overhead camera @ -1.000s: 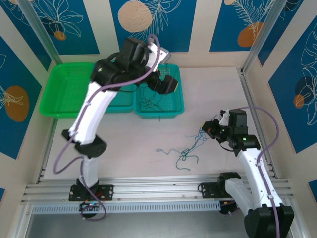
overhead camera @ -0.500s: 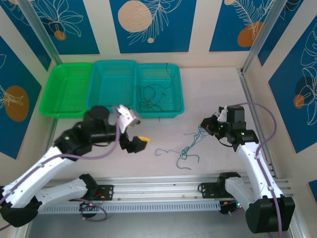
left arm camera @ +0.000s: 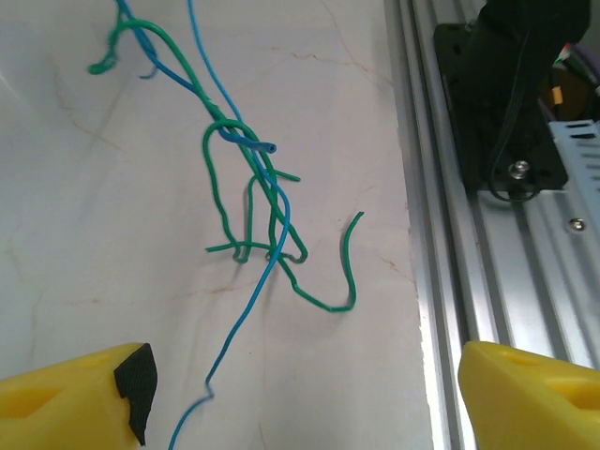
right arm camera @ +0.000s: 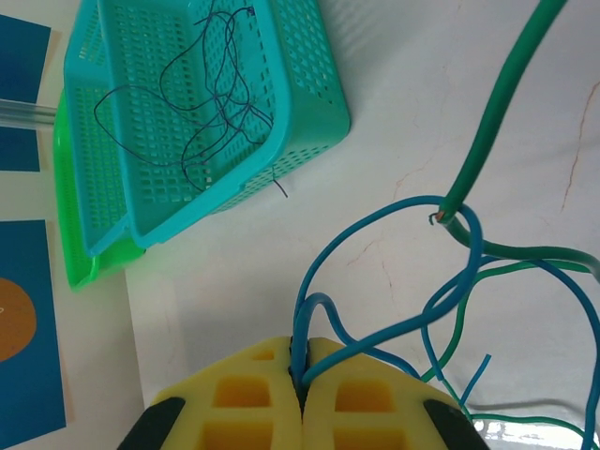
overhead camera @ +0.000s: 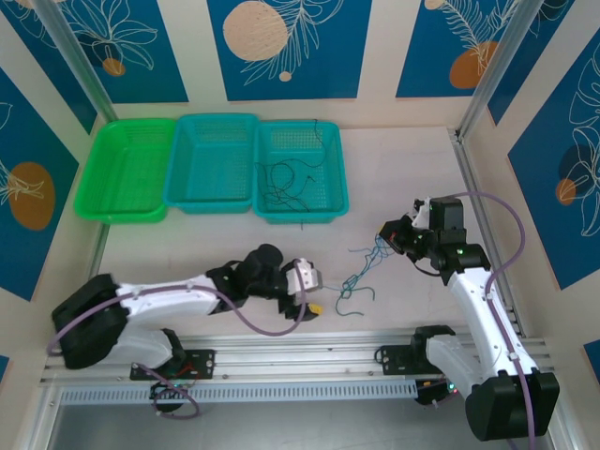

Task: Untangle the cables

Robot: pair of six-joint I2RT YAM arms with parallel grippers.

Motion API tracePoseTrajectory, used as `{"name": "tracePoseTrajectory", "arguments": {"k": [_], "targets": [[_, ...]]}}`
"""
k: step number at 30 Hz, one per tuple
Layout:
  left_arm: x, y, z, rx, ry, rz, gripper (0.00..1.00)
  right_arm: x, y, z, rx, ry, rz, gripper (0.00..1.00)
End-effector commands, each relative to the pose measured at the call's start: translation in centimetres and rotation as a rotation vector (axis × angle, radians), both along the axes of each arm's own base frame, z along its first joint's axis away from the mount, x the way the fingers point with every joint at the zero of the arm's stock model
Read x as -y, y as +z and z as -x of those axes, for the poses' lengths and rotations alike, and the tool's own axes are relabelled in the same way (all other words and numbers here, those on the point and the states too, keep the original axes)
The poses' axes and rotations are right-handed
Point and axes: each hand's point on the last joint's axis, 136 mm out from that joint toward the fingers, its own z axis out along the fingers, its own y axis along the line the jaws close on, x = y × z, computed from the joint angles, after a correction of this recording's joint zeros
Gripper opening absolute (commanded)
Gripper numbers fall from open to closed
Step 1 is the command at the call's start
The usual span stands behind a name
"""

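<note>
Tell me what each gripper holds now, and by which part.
The right gripper has its fingers shut on the teal-blue cables, pinching several strands at their right-hand end. The left gripper is open over the table, holding nothing.

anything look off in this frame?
One thin dark wire end sticks out beyond the near wall of the right-hand teal mesh basket, not lying inside. The thin green and blue wires on the table are knotted together; the right gripper has its jaws shut on blue strands.
</note>
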Motion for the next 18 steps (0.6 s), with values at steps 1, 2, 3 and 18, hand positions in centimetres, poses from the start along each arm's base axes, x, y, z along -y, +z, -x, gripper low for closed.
{"name": "tracePoseTrajectory", "arguments": {"k": [1, 2, 3, 18], "targets": [[3.6, 1.2, -0.5, 0.079, -0.064, 0.094, 0.83, 0.1, 0.9, 0.0, 0.0, -0.016, -0.001, 0.02], [4.2, 0.6, -1.0, 0.068, -0.05, 0.088, 0.81, 0.2, 0.9, 0.0, -0.003, -0.022, 0.002, 0.03], [4.7, -0.1, -1.5, 0.067, -0.031, 0.083, 0.77, 0.2, 1.0, 0.1, -0.004, -0.022, 0.004, 0.03], [-3.6, 2.8, -5.9, 0.164, 0.362, 0.01, 0.0, 13.6, -3.3, 0.5, -0.16, -0.606, 0.125, 0.0]]}}
